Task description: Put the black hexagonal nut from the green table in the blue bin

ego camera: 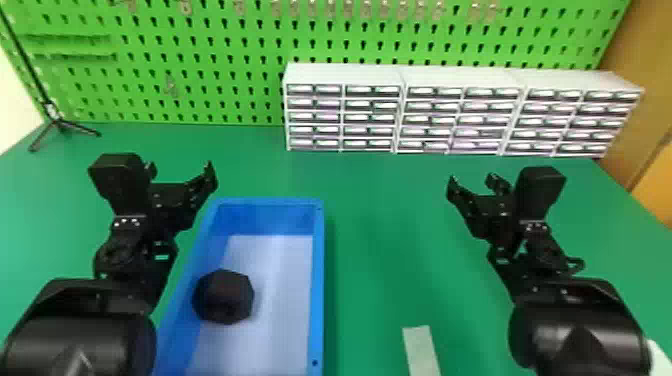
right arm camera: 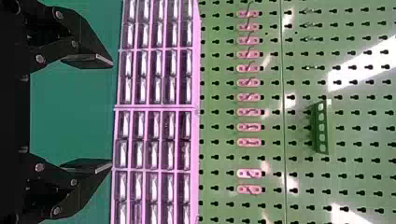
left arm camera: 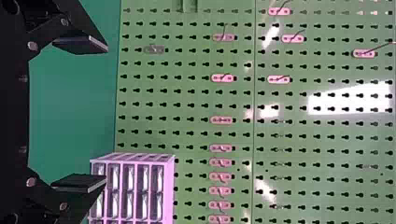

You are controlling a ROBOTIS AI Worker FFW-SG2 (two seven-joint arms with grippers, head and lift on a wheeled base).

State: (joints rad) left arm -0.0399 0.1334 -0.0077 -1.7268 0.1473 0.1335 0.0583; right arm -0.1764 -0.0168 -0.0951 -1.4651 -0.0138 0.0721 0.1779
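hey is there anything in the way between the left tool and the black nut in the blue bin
Only the left rim of the blue bin seems to lie between the left tool and the black nut; nothing visible covers the nut.

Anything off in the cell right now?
Nothing damaged or spilled that I can see. Black nut is inside the blue bin. Only mild oddity: a pale strip lying loose-looking on the green table, right of the bin.
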